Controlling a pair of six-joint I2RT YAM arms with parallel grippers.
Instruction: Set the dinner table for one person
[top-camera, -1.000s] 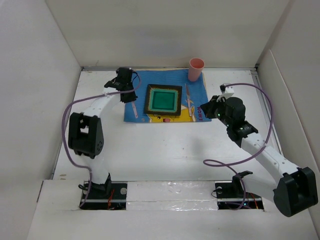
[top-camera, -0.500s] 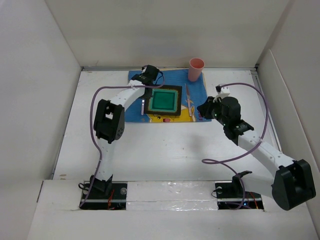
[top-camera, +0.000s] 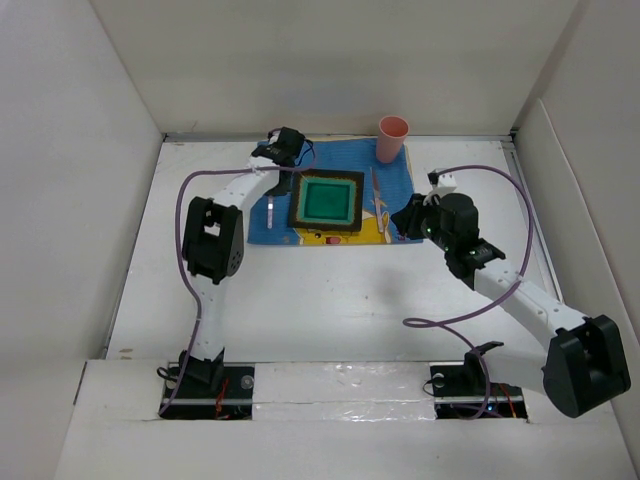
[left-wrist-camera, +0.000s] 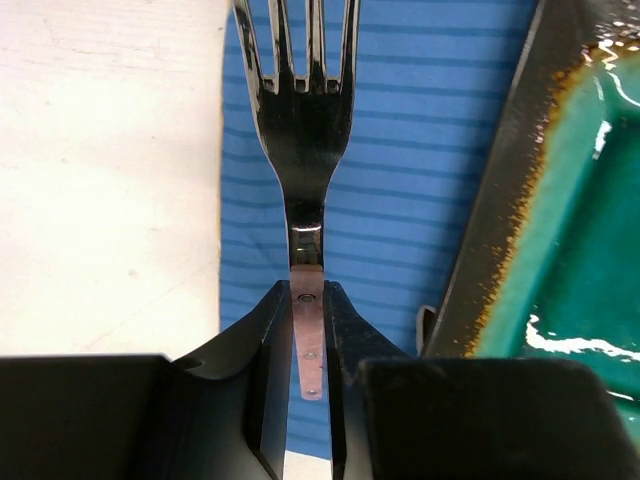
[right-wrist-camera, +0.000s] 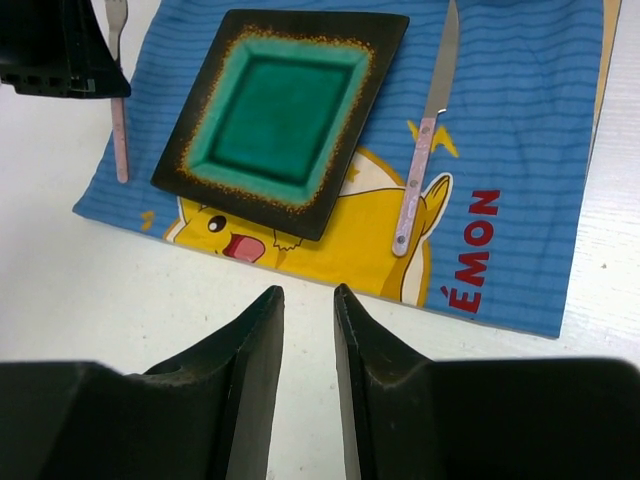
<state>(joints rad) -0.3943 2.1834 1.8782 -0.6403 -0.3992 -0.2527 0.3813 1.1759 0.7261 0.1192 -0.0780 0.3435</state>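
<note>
The dinner table (top-camera: 330, 300) fills the middle of my top view, with the blue placemat (top-camera: 345, 155) at upper centre. A green plate (top-camera: 327, 200) sits on the mat, a knife (right-wrist-camera: 425, 150) to its right. My left gripper (left-wrist-camera: 305, 290) is clamped on the fork (left-wrist-camera: 305, 110) handle left of the plate. The right gripper (right-wrist-camera: 308, 290) jaws stand slightly apart.

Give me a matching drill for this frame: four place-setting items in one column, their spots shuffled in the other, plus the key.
Items
1. pink plastic cup
2. square green-glazed plate with a dark rim
3. metal knife with a pink handle
4. metal fork with a pink handle

Spots
A. held just above the blue striped cartoon placemat, left of the plate
B. middle of the placemat
C. far right corner of the placemat
D. on the placemat, right of the plate

Pairs: 1-C, 2-B, 3-D, 4-A
</note>
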